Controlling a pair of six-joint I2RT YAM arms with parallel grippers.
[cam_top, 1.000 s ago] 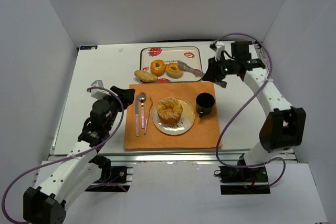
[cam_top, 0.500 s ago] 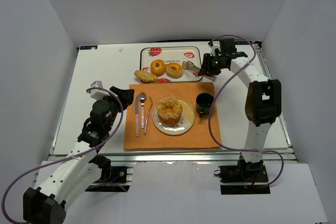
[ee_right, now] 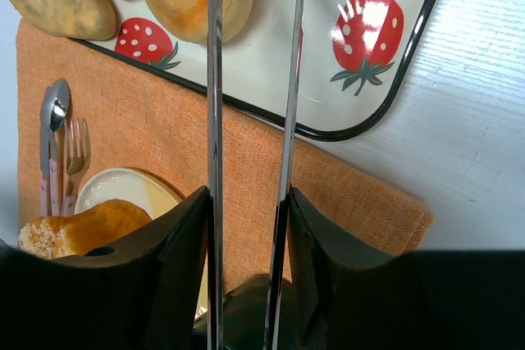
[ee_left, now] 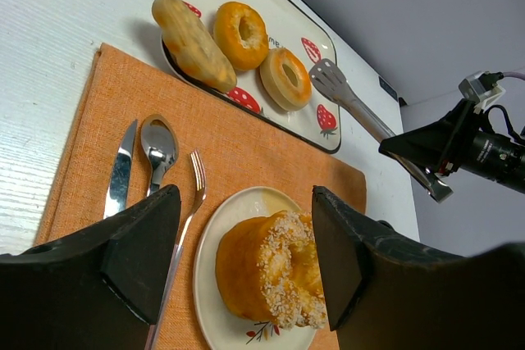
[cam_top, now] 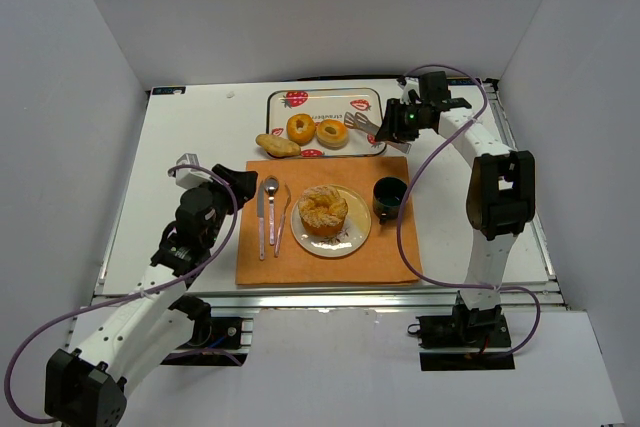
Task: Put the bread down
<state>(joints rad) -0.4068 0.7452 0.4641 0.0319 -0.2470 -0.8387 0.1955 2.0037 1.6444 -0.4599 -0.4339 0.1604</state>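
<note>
The sugar-crusted bread (cam_top: 323, 209) is sitting in the middle of the white plate (cam_top: 357, 237) on the orange placemat (cam_top: 400, 257), so that piece looks placed. Behind the mat, the strawberry tray (cam_top: 320, 100) is holding two ring breads (cam_top: 300, 128), and a long roll (cam_top: 277, 145) is hanging over its near left rim. The right gripper (cam_top: 405, 125) is gripping the metal tongs (cam_top: 363, 125) by their arms. The blades are standing apart and empty over the tray's right part, just beside one ring. The left gripper (ee_left: 242, 202) is hanging spread wide, holding nothing, near the mat's left edge. If another piece is being fetched, the blades should be straddling it fully before squeezing gently, then lifting clear of the tray rim and the dark cup (cam_top: 390, 197).
</note>
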